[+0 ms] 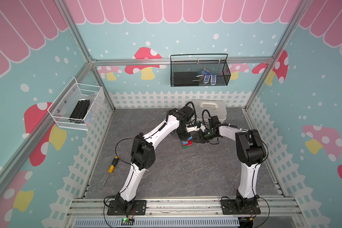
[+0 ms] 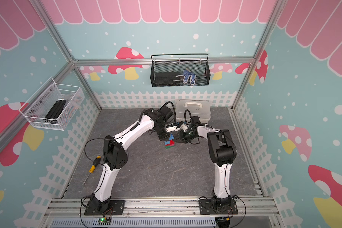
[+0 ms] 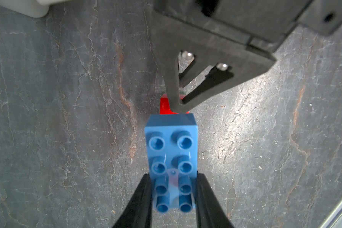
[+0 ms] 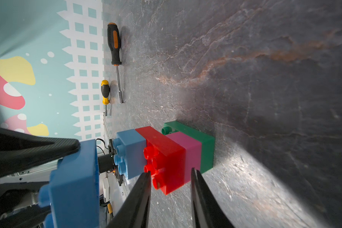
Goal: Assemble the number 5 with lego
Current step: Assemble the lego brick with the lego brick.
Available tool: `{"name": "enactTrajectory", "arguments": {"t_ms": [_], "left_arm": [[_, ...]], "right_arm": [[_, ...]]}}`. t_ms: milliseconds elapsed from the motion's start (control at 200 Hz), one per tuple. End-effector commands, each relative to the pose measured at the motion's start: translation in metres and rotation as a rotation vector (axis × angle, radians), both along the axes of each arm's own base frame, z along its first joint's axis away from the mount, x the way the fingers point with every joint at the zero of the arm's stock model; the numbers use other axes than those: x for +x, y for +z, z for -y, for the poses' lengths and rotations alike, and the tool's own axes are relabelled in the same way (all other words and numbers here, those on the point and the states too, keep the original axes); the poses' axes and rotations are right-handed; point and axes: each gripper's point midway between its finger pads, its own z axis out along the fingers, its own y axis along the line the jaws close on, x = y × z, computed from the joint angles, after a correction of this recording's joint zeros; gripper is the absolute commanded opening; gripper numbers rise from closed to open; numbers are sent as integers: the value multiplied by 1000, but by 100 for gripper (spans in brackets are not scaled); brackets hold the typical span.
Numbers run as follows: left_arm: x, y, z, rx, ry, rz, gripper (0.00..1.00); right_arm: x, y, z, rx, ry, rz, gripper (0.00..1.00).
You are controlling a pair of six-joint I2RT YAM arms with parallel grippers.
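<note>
Long blue brick point(image 3: 171, 158) is sitting clamped in the left pincer point(image 3: 173, 175), above the stack point(image 1: 186, 144). Right pincer point(image 4: 170, 171) is straddling the red brick point(image 4: 166, 150), half-open — grip unclear.

The left arm point(image 1: 160, 130) and right arm point(image 1: 247, 177) are wearing smooth white shells on their long links, with boxy black housings bulging at the joints. Black cables point(image 1: 194, 112) are looping alongside. The left fingers point(image 3: 140, 199) are tapering into slim matte black blades. Behind the matte charcoal right fingers point(image 3: 169, 83), two silver screws point(image 3: 222, 66) are glinting.
</note>
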Motion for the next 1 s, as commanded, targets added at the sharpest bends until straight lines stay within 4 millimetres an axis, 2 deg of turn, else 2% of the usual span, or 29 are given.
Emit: {"name": "enactTrajectory", "arguments": {"t_ms": [0, 991], "left_arm": [[-2, -2, 1, 3, -34, -15, 0], [-3, -16, -1, 53, -50, -22, 0]], "right_arm": [[0, -8, -4, -13, 25, 1, 36], [1, -16, -3, -47, 23, -15, 35]]}}
